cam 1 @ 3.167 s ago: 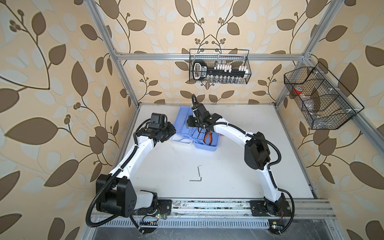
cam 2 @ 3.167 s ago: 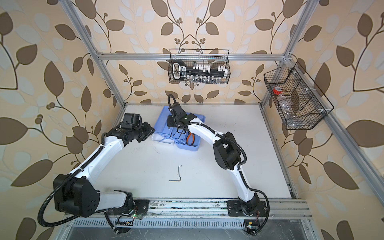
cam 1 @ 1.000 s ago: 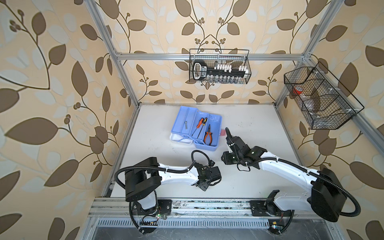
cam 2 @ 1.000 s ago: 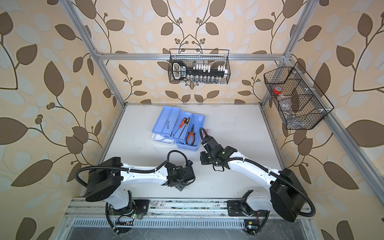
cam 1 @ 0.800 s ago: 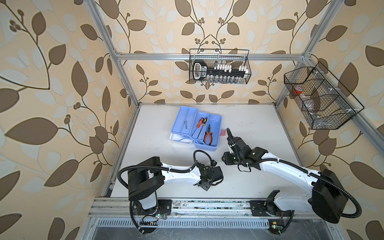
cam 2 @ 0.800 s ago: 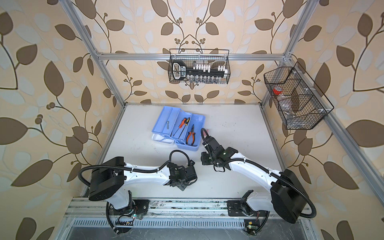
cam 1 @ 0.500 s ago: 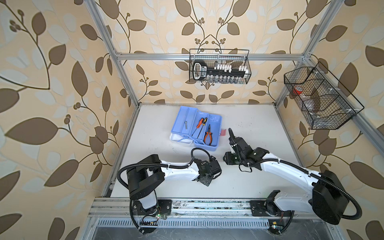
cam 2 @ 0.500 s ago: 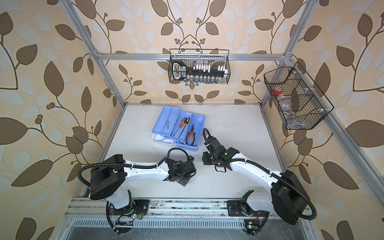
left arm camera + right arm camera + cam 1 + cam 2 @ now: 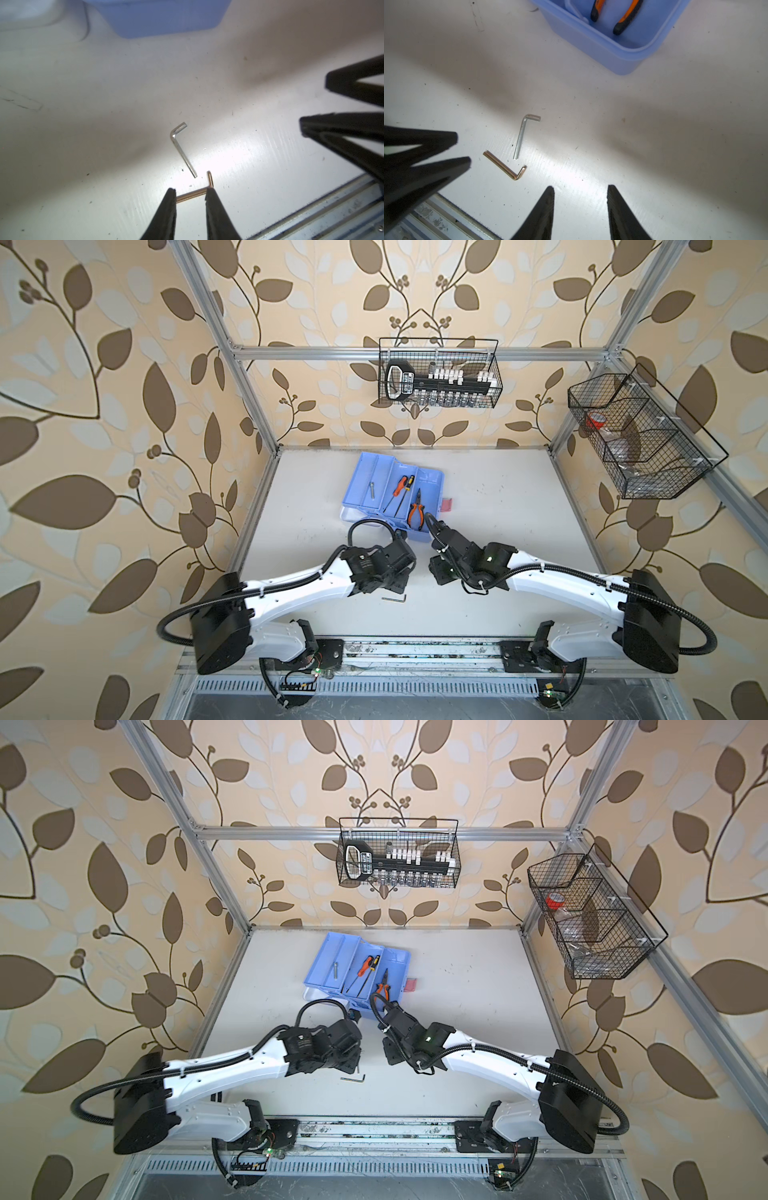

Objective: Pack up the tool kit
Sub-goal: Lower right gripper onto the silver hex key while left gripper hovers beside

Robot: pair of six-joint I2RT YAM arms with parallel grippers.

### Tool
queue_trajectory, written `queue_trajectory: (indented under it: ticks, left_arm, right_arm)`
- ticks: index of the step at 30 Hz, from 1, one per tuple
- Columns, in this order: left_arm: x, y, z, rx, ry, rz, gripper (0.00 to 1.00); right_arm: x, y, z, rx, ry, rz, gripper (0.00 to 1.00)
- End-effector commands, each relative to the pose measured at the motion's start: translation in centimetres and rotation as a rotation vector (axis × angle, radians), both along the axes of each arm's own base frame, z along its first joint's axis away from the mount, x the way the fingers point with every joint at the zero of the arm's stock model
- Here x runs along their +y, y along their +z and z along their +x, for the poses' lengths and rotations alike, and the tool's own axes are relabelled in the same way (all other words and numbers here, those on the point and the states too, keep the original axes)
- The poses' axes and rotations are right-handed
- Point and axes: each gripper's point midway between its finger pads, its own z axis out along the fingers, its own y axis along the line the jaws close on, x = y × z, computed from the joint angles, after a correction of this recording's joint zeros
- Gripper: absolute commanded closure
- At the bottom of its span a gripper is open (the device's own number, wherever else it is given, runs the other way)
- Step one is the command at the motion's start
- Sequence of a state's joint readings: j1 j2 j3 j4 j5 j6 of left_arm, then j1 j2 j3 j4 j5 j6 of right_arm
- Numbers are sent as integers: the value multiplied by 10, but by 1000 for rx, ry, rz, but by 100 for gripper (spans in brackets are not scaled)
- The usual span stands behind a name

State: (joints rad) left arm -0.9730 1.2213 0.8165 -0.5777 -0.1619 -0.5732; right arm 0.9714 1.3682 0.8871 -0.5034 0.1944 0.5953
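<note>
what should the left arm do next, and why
Probably lower the left gripper onto the gold hex key and close: its jaws stand open by it, and it and the silver hex key lie on the table, outside the blue box.

Open blue tool kit (image 9: 430,493), pliers (image 9: 415,512) inside, silver hex key (image 9: 520,139), brass hex key (image 9: 499,165) outside

Back basket (image 9: 457,356) (holding a socket holder (image 9: 449,384)) and side basket (image 9: 648,485) hang.

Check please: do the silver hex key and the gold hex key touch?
Apart. The right wrist view shows bare table between the silver key and the gold key.
</note>
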Motion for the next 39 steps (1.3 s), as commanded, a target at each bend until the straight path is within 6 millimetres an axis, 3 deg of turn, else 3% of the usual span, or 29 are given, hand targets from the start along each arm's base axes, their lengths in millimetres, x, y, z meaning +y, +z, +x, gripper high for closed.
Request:
queue_trajectory:
  ticks: [1, 5, 8, 10, 14, 18, 24, 39]
  left_arm:
    - [43, -7, -5, 38, 156, 0, 72]
    - [77, -9, 3, 80, 328, -99, 62]
    - [90, -13, 9, 115, 408, -162, 58]
    - [94, -19, 12, 150, 445, -190, 57]
    - [106, -48, 11, 306, 545, -268, 59]
    - [112, -66, 14, 399, 604, -361, 60]
    - [112, -69, 19, 405, 605, -364, 61]
    - [106, -53, 28, 355, 586, -420, 57]
  right_arm:
    - [22, -4, -5, -22, 6, -13, 57]
    - [63, -19, -16, -6, 78, -32, 58]
    - [91, -29, -21, 9, 108, 0, 57]
    - [104, -37, -20, 23, 108, 23, 58]
    - [119, -53, -16, 42, 102, 30, 59]
    - [120, -64, -12, 52, 84, 5, 60]
    - [108, -94, -11, 88, 36, -53, 65]
    - [98, -104, 3, 79, -13, -71, 95]
